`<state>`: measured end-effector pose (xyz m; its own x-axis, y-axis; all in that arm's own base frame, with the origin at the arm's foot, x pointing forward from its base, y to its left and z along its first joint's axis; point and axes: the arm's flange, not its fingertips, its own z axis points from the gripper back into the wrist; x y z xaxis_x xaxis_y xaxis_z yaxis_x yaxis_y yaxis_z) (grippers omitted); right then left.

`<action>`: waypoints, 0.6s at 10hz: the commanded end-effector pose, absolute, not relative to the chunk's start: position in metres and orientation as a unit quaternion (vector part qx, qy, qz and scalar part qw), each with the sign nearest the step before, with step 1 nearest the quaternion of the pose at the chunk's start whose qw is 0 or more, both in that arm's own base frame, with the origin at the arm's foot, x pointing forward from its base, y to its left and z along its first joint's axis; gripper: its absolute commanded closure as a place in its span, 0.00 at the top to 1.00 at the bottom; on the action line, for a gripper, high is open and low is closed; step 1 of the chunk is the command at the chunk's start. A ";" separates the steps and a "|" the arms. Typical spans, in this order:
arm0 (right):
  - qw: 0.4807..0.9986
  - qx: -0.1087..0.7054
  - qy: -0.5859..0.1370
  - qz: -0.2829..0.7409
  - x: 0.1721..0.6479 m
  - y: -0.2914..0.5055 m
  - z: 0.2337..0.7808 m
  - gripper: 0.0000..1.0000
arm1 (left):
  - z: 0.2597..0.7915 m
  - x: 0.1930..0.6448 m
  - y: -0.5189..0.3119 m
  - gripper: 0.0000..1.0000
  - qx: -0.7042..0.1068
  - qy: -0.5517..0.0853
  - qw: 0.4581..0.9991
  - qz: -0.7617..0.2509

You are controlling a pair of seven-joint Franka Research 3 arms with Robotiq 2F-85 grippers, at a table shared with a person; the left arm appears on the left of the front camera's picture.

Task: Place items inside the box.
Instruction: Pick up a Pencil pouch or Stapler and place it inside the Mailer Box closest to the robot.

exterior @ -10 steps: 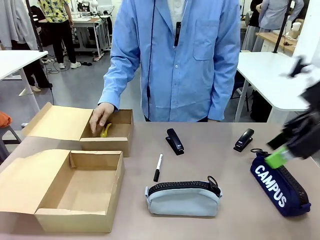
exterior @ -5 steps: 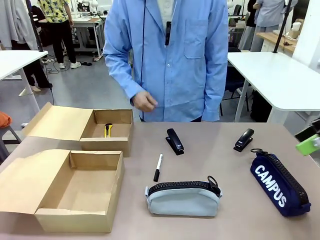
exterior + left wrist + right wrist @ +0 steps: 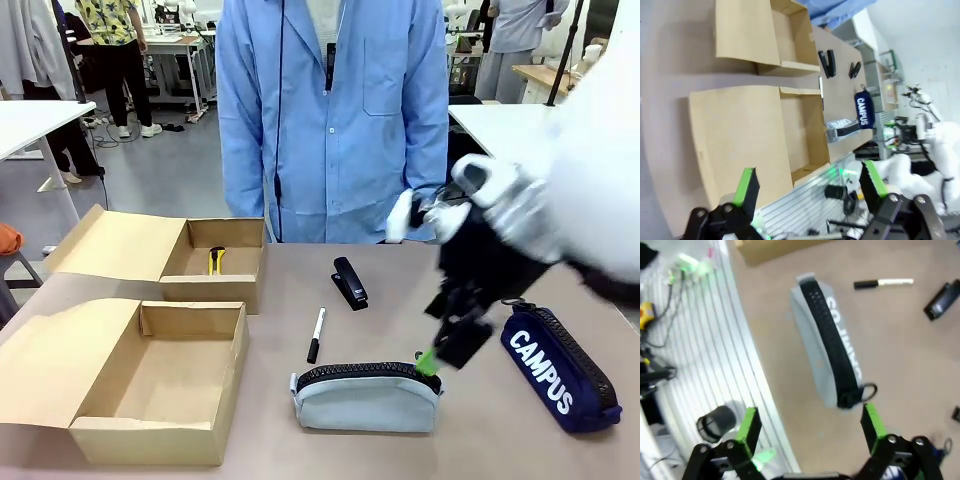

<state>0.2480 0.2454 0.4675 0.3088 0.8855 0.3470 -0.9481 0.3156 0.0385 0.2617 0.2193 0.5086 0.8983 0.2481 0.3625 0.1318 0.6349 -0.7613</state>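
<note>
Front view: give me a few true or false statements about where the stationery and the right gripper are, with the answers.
1. The utility knife lies inside the far box. True.
2. The marker pen lies inside the far box too. False: it lies on the table, between the black stapler and the grey pencil case.
3. The right gripper is shut on the grey pencil case. False: its jaws stand open over the case's pull-ring end, gripping nothing.
4. The navy pencil case lies on the table, to the robot's right of the grey one. True.
</note>
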 end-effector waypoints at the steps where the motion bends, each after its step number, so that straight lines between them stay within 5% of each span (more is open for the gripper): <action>1: 0.783 0.099 -0.123 0.601 0.271 0.274 0.431 1.00 | 0.509 0.261 0.219 1.00 -0.433 -0.231 0.871 0.025; 6: 0.740 0.068 -0.112 0.659 0.289 0.320 0.370 1.00 | 0.509 0.261 0.219 1.00 -0.433 -0.231 0.871 0.025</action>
